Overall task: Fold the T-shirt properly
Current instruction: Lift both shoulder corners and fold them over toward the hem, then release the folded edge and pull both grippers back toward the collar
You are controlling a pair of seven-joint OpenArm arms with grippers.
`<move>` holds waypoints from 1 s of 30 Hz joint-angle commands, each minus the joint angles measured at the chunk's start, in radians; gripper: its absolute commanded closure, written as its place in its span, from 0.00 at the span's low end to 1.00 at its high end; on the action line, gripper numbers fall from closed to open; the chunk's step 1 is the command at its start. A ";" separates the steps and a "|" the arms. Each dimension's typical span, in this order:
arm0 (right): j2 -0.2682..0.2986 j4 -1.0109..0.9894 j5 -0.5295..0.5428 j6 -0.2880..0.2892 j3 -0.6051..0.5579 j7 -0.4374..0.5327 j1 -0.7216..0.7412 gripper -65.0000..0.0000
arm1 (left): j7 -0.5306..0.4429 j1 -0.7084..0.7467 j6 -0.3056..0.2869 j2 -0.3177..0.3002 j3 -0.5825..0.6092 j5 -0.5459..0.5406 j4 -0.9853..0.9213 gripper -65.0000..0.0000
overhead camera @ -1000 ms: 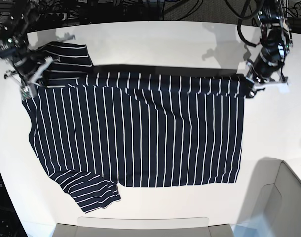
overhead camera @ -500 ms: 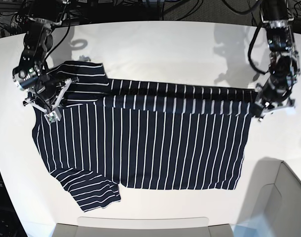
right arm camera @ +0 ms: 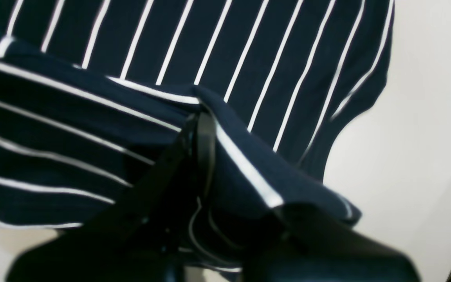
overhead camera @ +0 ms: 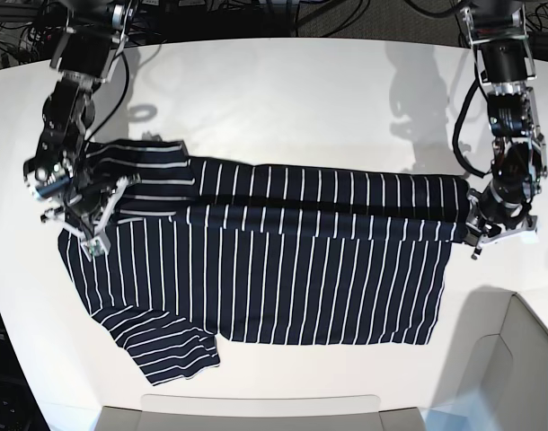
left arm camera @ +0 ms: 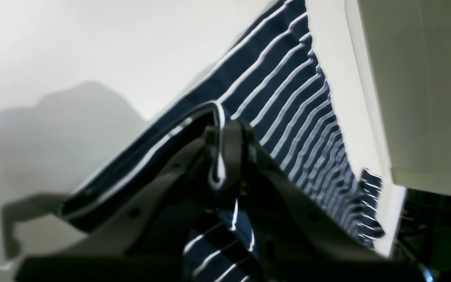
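The white table [overhead camera: 301,63] stretches under everything — the largest thing here. On it lies the T-shirt [overhead camera: 283,278], dark navy with thin white stripes, spread across the middle. Its far portion is gathered into a raised fold running from one gripper to the other, with a strip of cloth lying flat beyond it. One sleeve sticks out at the near left of the base view; another striped flap lies at the far left, beside the right arm [overhead camera: 72,144]. The left arm [overhead camera: 508,135] reaches in opposite. The left gripper [left arm camera: 225,156] has its fingers closed on a pinch of the shirt, and the right gripper [right arm camera: 206,145] likewise — fingers together, cloth bunched between them.
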 commanded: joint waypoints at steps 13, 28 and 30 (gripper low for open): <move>0.044 -0.230 -0.009 -0.008 -0.087 0.072 0.209 1.00 | -0.026 -0.214 -0.008 -0.018 0.095 0.097 -0.177 1.00; 0.044 -0.426 -0.002 -0.008 -0.078 0.153 0.298 0.60 | -0.019 -0.238 -0.008 -0.016 0.097 0.180 -0.215 0.73; 0.045 -0.426 -0.002 -0.008 -0.078 0.153 0.296 0.54 | -0.019 -0.227 -0.008 -0.018 0.089 0.180 -0.203 0.74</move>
